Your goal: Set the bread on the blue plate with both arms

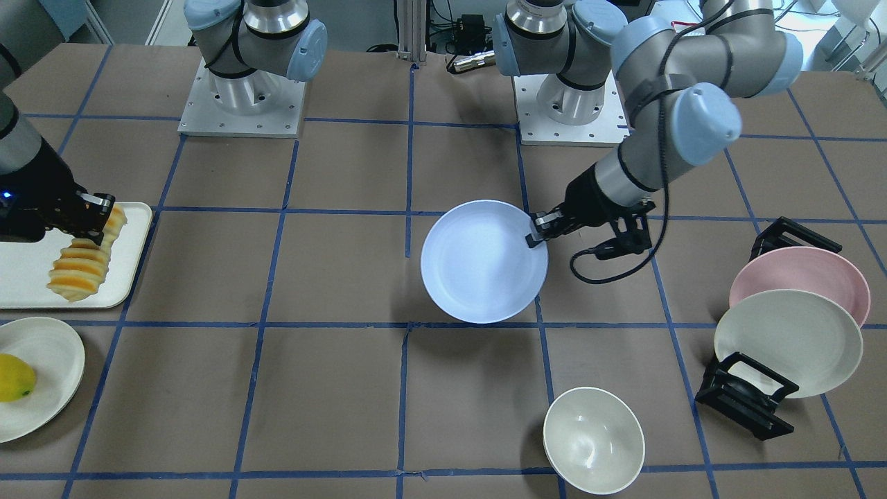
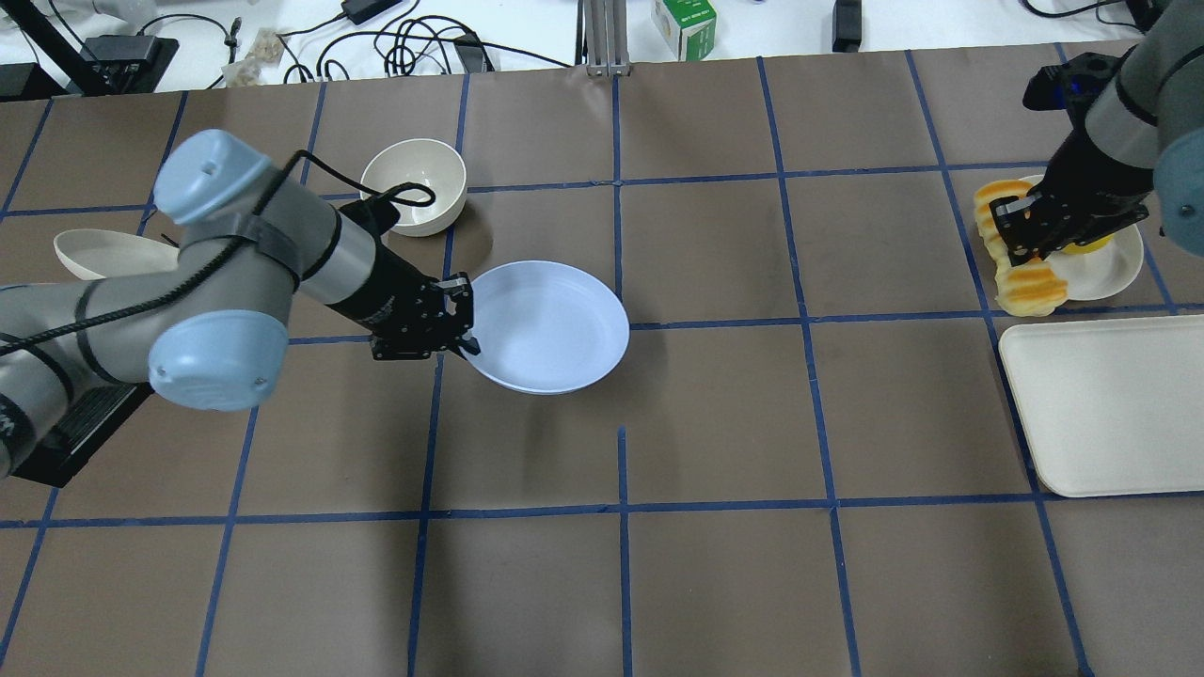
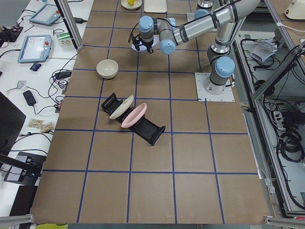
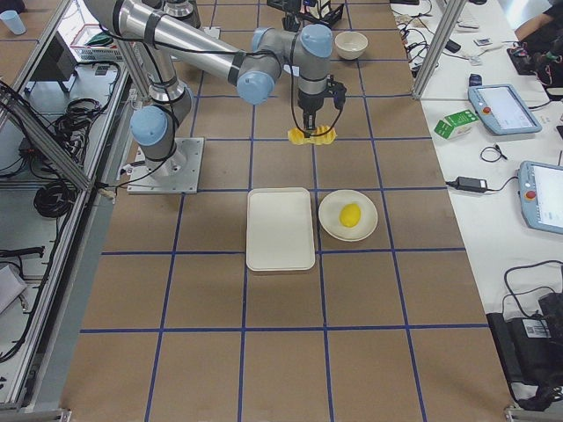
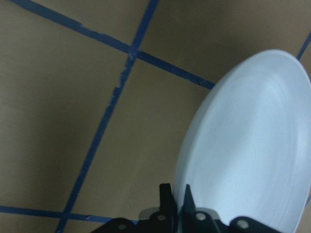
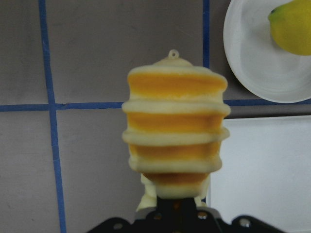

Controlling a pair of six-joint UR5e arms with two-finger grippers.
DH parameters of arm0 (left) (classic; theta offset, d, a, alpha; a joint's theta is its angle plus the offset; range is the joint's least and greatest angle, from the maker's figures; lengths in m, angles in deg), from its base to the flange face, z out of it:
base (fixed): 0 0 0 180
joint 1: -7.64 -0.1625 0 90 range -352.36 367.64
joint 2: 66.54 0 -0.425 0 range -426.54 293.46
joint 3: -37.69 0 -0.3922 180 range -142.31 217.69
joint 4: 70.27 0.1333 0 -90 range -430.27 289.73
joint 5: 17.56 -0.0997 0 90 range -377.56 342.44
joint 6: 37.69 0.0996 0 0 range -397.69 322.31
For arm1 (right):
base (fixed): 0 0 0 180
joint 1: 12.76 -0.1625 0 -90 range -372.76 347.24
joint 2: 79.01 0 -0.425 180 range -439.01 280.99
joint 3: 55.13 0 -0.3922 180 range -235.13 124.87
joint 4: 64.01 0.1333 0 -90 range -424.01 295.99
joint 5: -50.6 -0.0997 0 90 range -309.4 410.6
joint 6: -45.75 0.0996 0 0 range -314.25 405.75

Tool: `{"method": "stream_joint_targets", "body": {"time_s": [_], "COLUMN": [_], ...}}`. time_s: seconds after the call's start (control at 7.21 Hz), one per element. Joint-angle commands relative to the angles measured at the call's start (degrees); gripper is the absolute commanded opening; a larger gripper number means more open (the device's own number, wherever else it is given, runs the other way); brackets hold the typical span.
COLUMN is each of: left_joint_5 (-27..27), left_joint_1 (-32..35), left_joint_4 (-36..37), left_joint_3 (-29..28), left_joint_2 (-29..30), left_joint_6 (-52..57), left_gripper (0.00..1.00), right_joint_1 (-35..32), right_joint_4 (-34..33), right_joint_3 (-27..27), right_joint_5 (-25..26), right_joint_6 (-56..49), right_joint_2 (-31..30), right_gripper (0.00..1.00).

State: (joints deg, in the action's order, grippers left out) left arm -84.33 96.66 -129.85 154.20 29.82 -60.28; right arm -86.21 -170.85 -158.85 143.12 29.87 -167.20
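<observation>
The blue plate point(image 1: 481, 267) is near the table's middle, tilted, with a shadow under it. My left gripper point(image 1: 536, 231) is shut on its rim on the robot's left side. The overhead view shows the same grip point(image 2: 463, 318) on the plate point(image 2: 555, 324), and the left wrist view shows the jaws pinching the rim point(image 5: 252, 145). My right gripper point(image 1: 95, 216) is shut on the middle of the bread point(image 1: 77, 269), a ridged yellow and orange loaf that hangs in the air below it. The bread also shows in the overhead view point(image 2: 1030, 287) and the right wrist view point(image 6: 175, 131).
A cream tray point(image 2: 1110, 404) lies at the robot's right. Beside it a white plate point(image 1: 48, 378) holds a yellow lemon point(image 1: 14, 378). A white bowl point(image 1: 592, 440) stands at the far side. A black rack point(image 1: 745, 395) holds a pink plate point(image 1: 797, 274) and a cream plate point(image 1: 790, 343).
</observation>
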Motion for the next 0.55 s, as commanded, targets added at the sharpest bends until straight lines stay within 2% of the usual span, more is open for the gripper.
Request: {"method": "stream_joint_targets", "body": {"time_s": [0.0, 0.42], "left_joint_5": [0.68, 0.68], "left_joint_1": [4.75, 4.94], "left_joint_4": [8.49, 17.46], "left_joint_3": [0.91, -0.23], "left_joint_2": [5.66, 11.74], "left_joint_6": [-6.41, -7.2], "left_gripper": [0.0, 0.0], "right_joint_1": [-4.66, -12.47], "right_joint_4": [0.32, 0.23], "right_joint_3": [0.01, 2.64], "right_joint_5": [-0.15, -0.93], "right_joint_6": [6.27, 16.71], "right_joint_2": [-0.5, 0.47], "right_gripper": [0.0, 0.0]}}
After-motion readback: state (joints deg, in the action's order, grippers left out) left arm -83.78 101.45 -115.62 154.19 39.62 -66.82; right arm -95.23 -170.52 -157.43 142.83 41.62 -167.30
